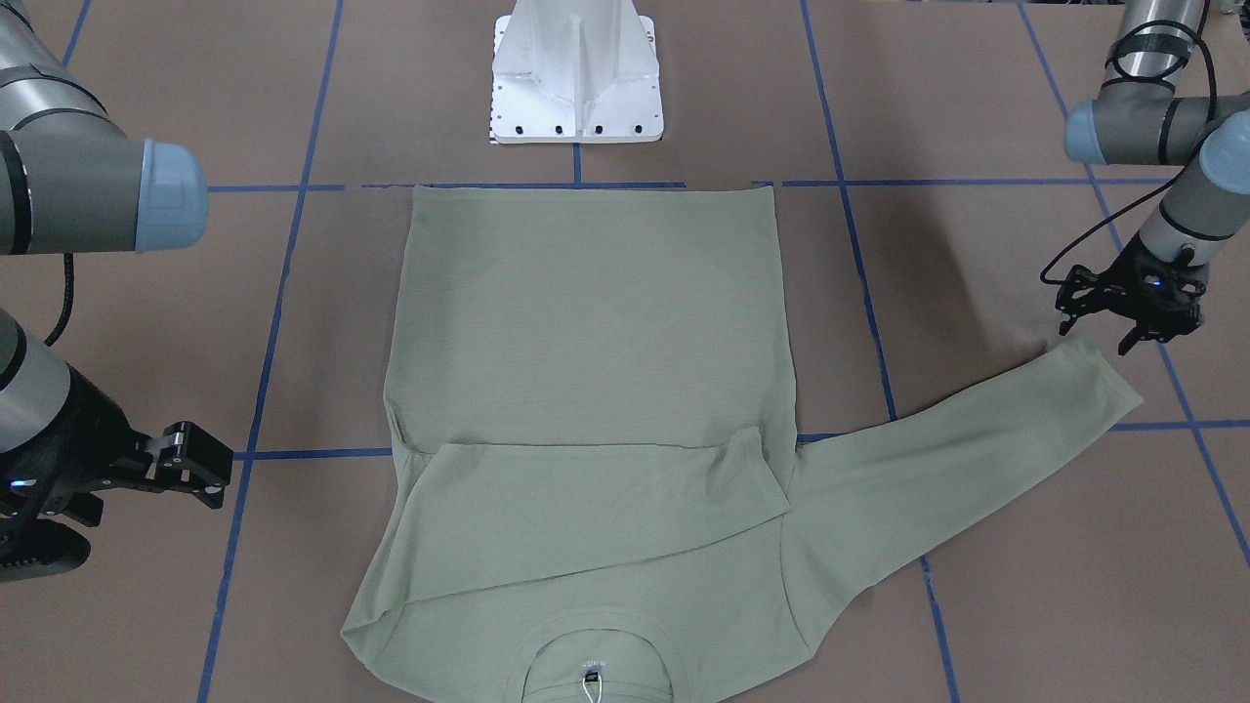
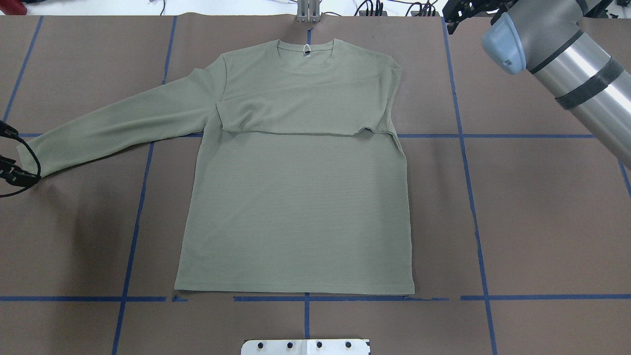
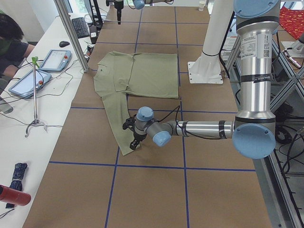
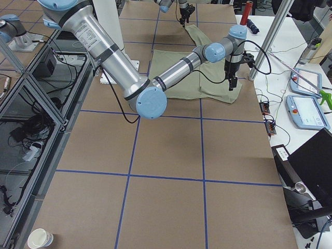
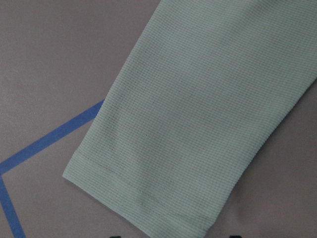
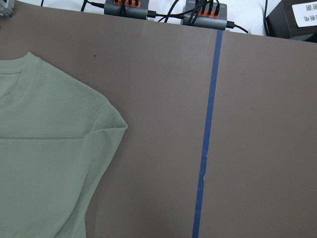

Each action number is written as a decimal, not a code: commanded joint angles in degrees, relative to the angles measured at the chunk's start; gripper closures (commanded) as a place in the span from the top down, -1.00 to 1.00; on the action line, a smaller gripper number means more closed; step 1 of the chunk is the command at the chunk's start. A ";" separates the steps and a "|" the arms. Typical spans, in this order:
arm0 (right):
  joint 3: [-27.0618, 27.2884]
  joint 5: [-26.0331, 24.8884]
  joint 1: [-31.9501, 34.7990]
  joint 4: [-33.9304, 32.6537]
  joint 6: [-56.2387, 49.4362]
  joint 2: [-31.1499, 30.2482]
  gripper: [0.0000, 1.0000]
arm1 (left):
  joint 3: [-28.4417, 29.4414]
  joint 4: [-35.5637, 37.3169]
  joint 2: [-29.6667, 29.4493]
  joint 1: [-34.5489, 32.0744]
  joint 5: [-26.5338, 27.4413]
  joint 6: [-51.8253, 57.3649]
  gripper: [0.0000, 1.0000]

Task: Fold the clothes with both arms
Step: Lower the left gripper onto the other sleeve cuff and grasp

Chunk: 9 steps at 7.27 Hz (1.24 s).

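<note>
Hovering: left black clawed gripper (image 1: 1113, 317), fingers spread, at outstretched cuff (image 1: 1108, 376) of pale sage-green knit shirt (image 2: 296, 212); right gripper (image 1: 217, 474) looks spread. Next, likely: pinch cuff, fold inward.

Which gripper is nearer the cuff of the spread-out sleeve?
Left. The left gripper sits just beside the cuff, at the outstretched sleeve's end. The right gripper is off the opposite side of the shirt, the whole body's width away.

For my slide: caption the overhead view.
Shirt lies flat, one sleeve folded across the chest, the other reaching toward the open left claw.
</note>
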 commanded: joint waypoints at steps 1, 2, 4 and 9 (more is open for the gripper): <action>0.00 0.00 -0.05 0.00 0.07 0.00 1.00 | 0.69 0.00 -0.63 0.11 0.00 0.01 0.56; 0.00 -0.09 -0.05 0.00 0.07 0.00 1.00 | 0.60 0.09 -0.54 0.37 0.00 -0.07 0.46; 0.00 -0.09 -0.14 0.00 0.15 0.09 1.00 | 1.30 0.09 -0.54 0.98 0.00 0.01 0.35; 0.08 -0.09 -0.23 0.09 1.21 0.35 1.00 | 0.78 0.00 -0.54 0.90 0.00 0.01 -1.00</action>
